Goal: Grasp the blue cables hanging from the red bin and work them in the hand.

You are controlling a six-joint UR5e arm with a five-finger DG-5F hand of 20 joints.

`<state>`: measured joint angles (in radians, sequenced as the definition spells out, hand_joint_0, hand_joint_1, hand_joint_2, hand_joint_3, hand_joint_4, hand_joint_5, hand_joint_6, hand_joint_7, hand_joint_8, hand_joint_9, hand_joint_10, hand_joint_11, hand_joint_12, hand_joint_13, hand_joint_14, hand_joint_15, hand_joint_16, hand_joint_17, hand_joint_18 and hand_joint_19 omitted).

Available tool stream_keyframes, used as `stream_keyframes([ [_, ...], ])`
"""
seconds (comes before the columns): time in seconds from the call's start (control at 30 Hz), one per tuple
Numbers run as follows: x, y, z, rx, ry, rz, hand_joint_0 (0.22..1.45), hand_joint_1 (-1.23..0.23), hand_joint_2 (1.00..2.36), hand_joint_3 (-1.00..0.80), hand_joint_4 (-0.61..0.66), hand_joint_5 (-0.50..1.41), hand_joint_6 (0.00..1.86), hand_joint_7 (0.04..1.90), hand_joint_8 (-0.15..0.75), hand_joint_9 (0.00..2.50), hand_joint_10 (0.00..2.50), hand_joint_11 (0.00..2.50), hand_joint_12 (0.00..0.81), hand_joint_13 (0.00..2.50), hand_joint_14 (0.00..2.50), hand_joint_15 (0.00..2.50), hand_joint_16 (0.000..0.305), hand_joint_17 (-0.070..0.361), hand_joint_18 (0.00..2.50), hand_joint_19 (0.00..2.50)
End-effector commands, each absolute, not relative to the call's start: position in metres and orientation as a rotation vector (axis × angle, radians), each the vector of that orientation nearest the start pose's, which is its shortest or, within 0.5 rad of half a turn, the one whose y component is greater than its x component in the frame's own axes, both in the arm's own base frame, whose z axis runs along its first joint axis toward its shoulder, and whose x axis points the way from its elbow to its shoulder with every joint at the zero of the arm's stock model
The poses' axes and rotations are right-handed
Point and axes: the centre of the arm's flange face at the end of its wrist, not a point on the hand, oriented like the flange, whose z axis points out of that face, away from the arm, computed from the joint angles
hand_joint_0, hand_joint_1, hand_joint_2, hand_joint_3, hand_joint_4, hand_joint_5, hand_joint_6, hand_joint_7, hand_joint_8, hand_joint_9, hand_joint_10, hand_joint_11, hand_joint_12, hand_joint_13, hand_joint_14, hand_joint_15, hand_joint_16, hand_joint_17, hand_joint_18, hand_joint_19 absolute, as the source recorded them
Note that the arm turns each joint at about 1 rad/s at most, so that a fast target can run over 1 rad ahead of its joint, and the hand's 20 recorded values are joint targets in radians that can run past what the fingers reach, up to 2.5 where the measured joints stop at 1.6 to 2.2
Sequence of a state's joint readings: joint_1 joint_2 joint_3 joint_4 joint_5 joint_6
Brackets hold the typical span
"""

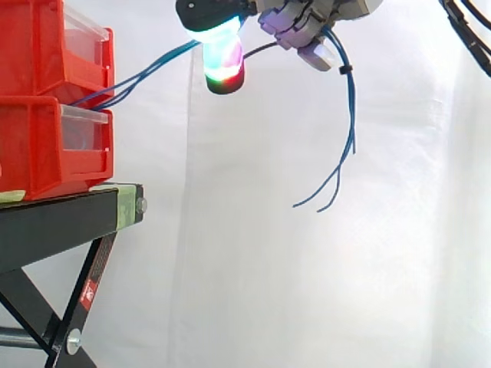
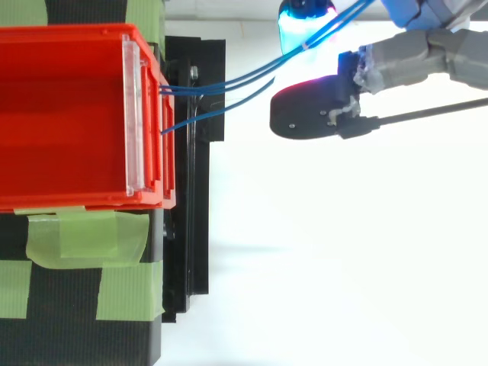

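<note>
Now the hand point(image 1: 295, 23) is closed round the blue cables point(image 1: 146, 73), which rise from the red bin point(image 1: 38, 149) and dangle beyond the hand; roll them gently, keeping some slack, without dragging the bin.

Blue cables point(image 2: 252, 74) from red bin point(image 2: 76, 202) to hand point(image 2: 412, 57), top right

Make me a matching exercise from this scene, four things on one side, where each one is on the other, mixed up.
1 blue cables
2 green tape
3 red bins
4 hand

A stacked on the black stand
B stuck on the stand's top
C raised, beside the bins
D running from a bin's front up into the hand

Pairs: 1-D, 2-B, 3-A, 4-C
</note>
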<state>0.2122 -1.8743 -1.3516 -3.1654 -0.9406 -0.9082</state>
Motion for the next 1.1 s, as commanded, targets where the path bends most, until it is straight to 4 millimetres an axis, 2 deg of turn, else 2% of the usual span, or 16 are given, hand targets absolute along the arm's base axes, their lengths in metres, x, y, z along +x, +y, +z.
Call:
stream_keyframes([
  [0.0,0.614,-0.064,0.427,0.809,1.45,0.133,0.8,-0.62,1.01,-0.74,0.26,0.44,0.17,1.47,0.519,1.74,2.5,2.5,0.771,2.09,2.5,2.01,0.244,0.183,2.5,0.76],
  [0.73,0.62,-0.069,0.431,0.768,1.417,0.108,0.79,-0.64,1.01,-0.87,0.25,0.51,0.13,1.48,0.519,1.74,2.5,2.5,0.771,2.09,2.5,2.01,0.244,0.183,2.5,0.76],
  [0.93,0.624,-0.074,0.435,0.728,1.392,0.07,0.79,-0.64,1.01,-0.86,0.25,0.51,0.13,1.47,0.519,1.74,2.5,2.5,0.771,2.09,2.5,2.01,0.244,0.183,2.5,0.76],
  [1.07,0.626,-0.074,0.436,0.708,1.391,0.067,0.83,-0.66,1.01,-0.77,0.24,0.51,0.12,1.48,0.519,1.74,2.5,2.5,0.771,2.09,2.5,2.01,0.244,0.183,2.5,0.76],
])
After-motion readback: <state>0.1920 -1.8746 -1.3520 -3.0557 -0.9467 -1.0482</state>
